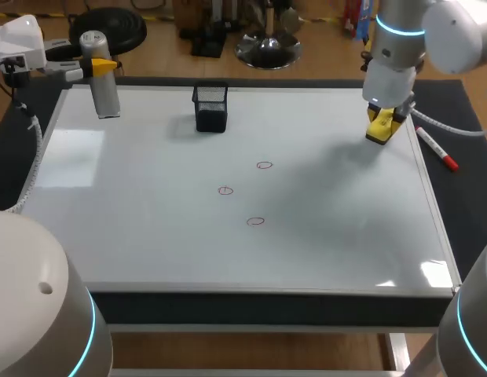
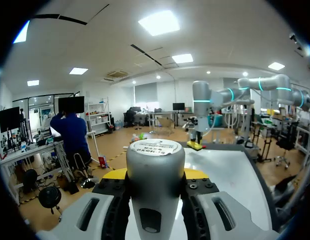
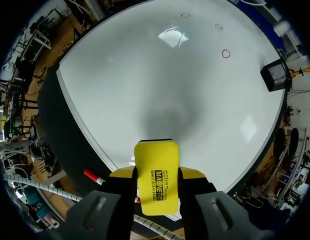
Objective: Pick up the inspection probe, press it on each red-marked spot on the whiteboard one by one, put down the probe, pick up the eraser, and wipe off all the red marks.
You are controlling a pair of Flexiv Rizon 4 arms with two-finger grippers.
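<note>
My right claw is clamped across the narrow sides of the yellow eraser, likely light and stiff, at the whiteboard's far right edge, while my left claw grips the smooth, probably slippery probe at its far left.

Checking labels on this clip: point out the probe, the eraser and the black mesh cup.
probe (image 1: 107, 98): head view, lower grey body.
eraser (image 3: 155, 162): right wrist view, yellow face.
mesh cup (image 1: 210, 118): head view, front wall.

On whiteboard: holder at rear, marks mid-board — probe over rear-left corner, eraser over rear-right; marker beside right edge.
</note>
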